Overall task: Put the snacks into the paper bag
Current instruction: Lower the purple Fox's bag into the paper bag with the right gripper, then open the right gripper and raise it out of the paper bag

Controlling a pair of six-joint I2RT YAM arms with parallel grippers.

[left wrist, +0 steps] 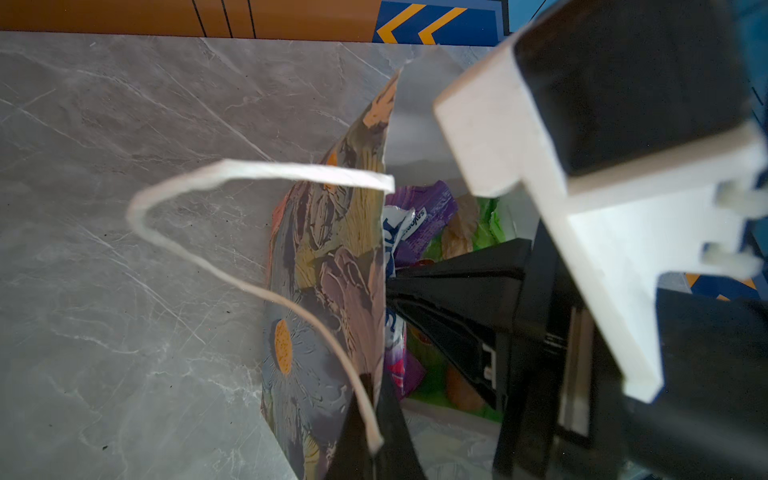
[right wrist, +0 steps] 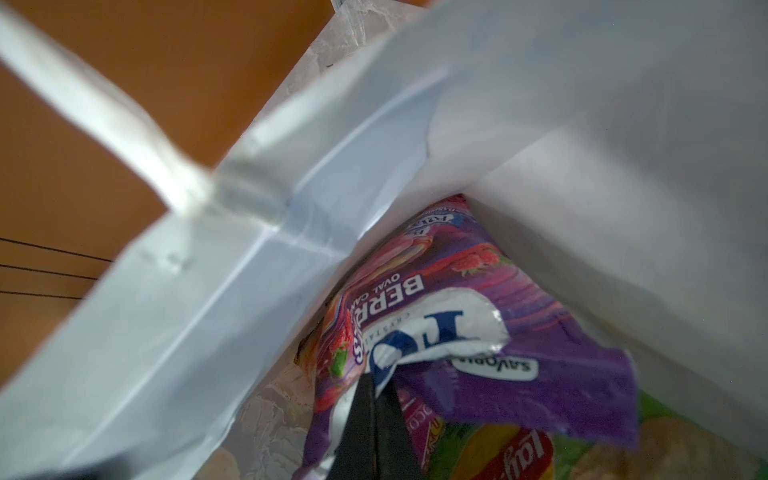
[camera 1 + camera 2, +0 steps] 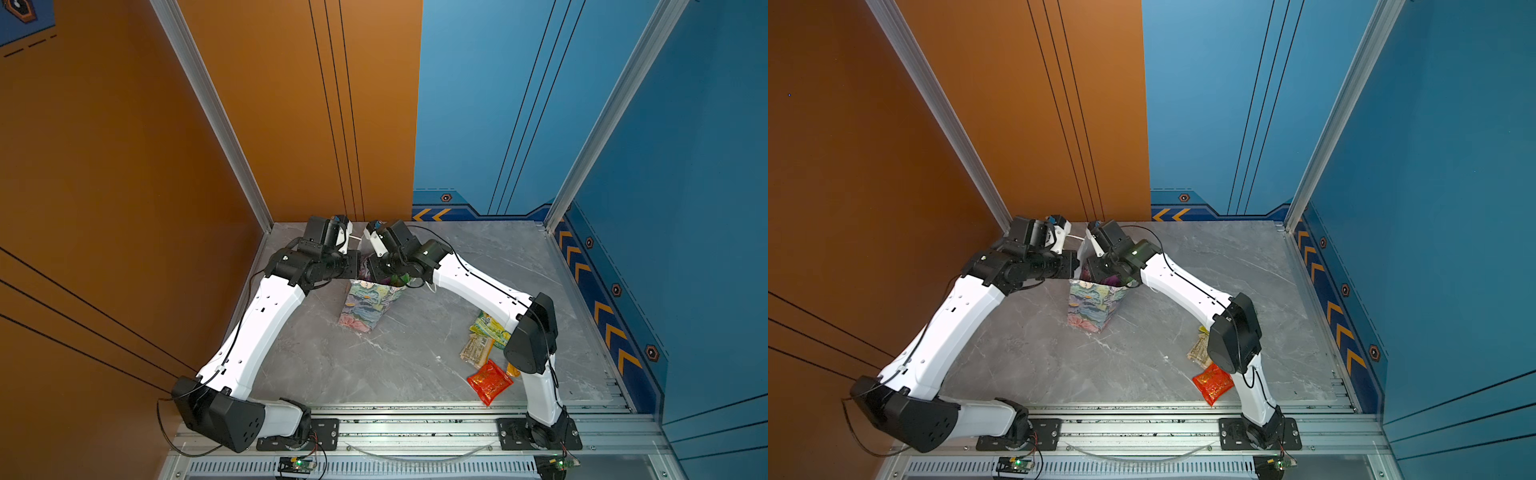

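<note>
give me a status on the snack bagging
Left hand shut on the paper bag rim. Right hand inside, shut on the purple packet. Red packet and tan packet on the table beside the right arm.

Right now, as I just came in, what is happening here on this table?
The left arm's fingers pinch the rim of the floral paper gift bag. The right arm's fingers are inside it, closed on a purple crinkly candy packet. A red packet, a tan packet and a yellow-green packet lie on the grey marble table.
</note>
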